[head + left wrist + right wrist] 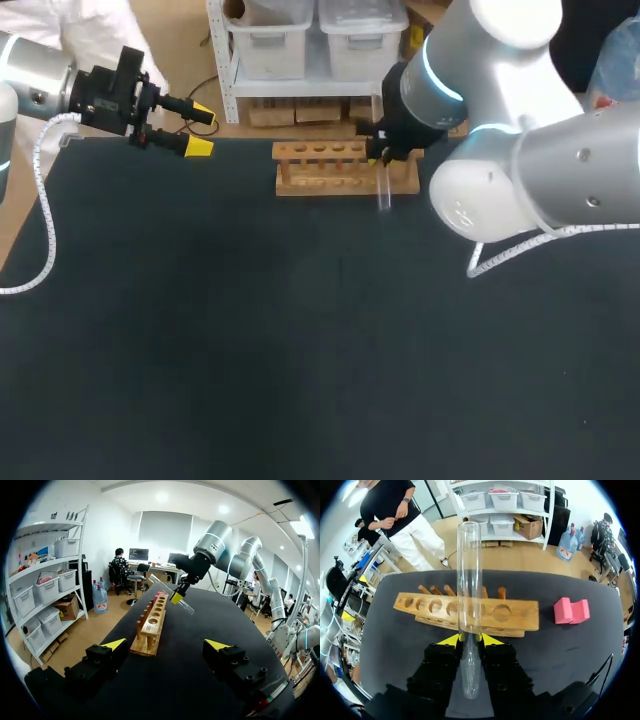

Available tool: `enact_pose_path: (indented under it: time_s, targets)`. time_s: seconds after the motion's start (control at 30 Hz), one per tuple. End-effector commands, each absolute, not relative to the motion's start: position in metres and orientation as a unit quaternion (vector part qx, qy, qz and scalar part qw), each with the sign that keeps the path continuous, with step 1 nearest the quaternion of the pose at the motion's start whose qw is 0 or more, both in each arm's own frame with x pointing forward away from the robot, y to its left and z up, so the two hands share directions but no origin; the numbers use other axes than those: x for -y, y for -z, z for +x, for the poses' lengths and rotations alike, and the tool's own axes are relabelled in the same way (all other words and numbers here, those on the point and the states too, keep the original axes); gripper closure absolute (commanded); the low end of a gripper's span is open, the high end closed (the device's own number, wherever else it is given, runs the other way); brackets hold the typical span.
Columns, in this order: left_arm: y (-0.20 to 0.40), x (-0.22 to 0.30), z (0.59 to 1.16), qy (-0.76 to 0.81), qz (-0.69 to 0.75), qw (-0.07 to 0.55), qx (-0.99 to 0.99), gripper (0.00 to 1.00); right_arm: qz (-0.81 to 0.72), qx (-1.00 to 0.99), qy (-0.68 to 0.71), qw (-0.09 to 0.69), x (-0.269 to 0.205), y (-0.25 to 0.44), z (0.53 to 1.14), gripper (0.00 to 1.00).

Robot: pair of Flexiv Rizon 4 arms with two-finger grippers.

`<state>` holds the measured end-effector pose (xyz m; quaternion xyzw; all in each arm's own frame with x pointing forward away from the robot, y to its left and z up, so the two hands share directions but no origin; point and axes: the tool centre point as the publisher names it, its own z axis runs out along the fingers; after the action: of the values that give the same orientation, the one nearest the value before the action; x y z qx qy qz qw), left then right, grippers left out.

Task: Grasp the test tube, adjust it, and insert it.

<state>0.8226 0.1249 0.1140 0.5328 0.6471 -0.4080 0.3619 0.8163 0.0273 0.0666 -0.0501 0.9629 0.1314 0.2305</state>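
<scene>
While the left claw [200,129] hangs over the far left corner of the table [200,350], spread wide and holding nothing, the work is all further along. At the middle of the far edge stands the wooden rack [345,167], its holes empty as far as I can see. Over its right end the right claw [380,152] is clamped on the glass test tube [469,580], which leans rather than hanging plumb, with none of it inside a hole. Off the rack's right end lies a pink block [571,611]. So the grasp looks done. I judge the straightening partway at best, and lining up over a hole and lowering the tube in remain.
</scene>
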Motion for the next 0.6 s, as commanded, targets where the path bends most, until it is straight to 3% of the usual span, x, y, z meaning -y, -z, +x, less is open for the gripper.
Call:
enact_pose_path:
  time_s: [0.03, 0.6]
  targets:
    - [-0.113, -0.125, 0.822, 0.407, 0.533, 0.363, -0.647, 0.0, -0.038, -0.948, -0.117, 0.295, -0.017, -0.081, 0.795, 1.0]
    - [-0.113, -0.125, 0.822, 0.407, 0.533, 0.363, -0.647, 0.0, -0.021, -0.933, -0.074, 0.352, -0.016, -0.115, 0.787, 1.0]
